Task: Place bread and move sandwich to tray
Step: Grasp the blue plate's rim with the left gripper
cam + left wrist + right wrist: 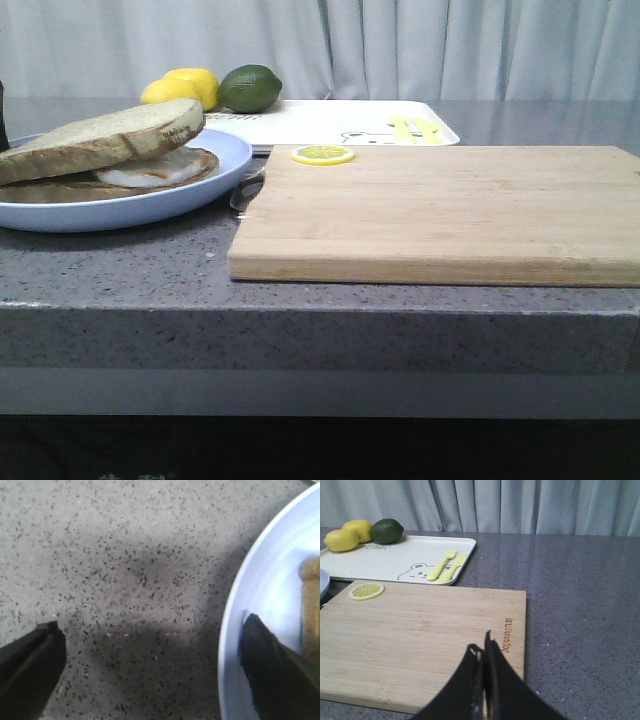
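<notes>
Left pincer spread wide astride the sandwich plate rim, nearer arm; right pincer clenched over board.

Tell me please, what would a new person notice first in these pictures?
First, the sandwich on its pale blue plate at the front left, the top bread lying tilted over the egg. Next, the big wooden board in the middle, bare except for a lemon slice at its far left corner. Behind it lies the white tray with yellow cutlery, two lemons and an avocado.
</notes>
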`<act>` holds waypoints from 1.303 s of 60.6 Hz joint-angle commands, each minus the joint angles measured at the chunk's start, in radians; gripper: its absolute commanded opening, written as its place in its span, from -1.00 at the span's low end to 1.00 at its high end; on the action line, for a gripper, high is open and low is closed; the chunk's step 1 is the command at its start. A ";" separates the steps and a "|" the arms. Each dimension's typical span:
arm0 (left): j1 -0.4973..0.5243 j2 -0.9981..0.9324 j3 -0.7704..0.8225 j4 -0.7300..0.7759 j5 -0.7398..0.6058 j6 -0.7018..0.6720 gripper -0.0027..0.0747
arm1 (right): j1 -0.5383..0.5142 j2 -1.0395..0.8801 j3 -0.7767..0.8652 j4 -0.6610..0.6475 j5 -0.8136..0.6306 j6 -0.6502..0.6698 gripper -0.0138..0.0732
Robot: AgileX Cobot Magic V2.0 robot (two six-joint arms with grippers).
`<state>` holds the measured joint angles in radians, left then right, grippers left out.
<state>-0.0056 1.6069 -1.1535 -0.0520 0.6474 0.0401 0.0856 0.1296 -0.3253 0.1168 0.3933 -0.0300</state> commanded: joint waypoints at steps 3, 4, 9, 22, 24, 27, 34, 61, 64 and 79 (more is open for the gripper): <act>-0.004 -0.028 -0.031 -0.007 -0.032 0.003 0.86 | -0.005 0.009 -0.027 -0.007 -0.090 0.000 -0.84; -0.004 -0.028 -0.031 -0.007 -0.032 0.003 0.86 | -0.005 0.009 -0.027 -0.007 -0.090 0.000 -0.84; -0.004 -0.014 -0.031 -0.011 -0.027 0.003 0.86 | -0.005 0.009 -0.027 -0.007 -0.090 0.000 -0.84; -0.004 0.008 -0.031 -0.010 0.010 0.003 0.84 | -0.005 0.009 -0.027 -0.007 -0.090 0.000 -0.84; -0.004 0.008 -0.031 -0.010 0.015 0.003 0.79 | -0.005 0.009 -0.027 -0.007 -0.090 0.000 -0.84; -0.004 0.008 -0.031 -0.010 0.025 0.003 0.64 | -0.005 0.009 -0.027 -0.007 -0.090 0.000 -0.84; -0.004 0.008 -0.031 -0.010 0.046 0.003 0.06 | -0.005 0.009 -0.027 -0.007 -0.090 0.000 -0.84; -0.002 -0.006 -0.051 -0.015 0.086 0.003 -0.98 | -0.005 0.009 -0.027 -0.007 -0.090 0.000 -0.84; 0.001 -0.018 -0.070 -0.022 0.103 0.003 -0.98 | -0.005 0.009 -0.027 -0.007 -0.090 0.000 -0.84; 0.036 -0.046 -0.257 -0.215 0.219 0.049 -0.98 | -0.005 0.009 -0.027 -0.007 -0.090 0.000 -0.84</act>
<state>0.0225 1.6115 -1.3211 -0.1864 0.8613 0.0506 0.0856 0.1296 -0.3253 0.1161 0.3908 -0.0300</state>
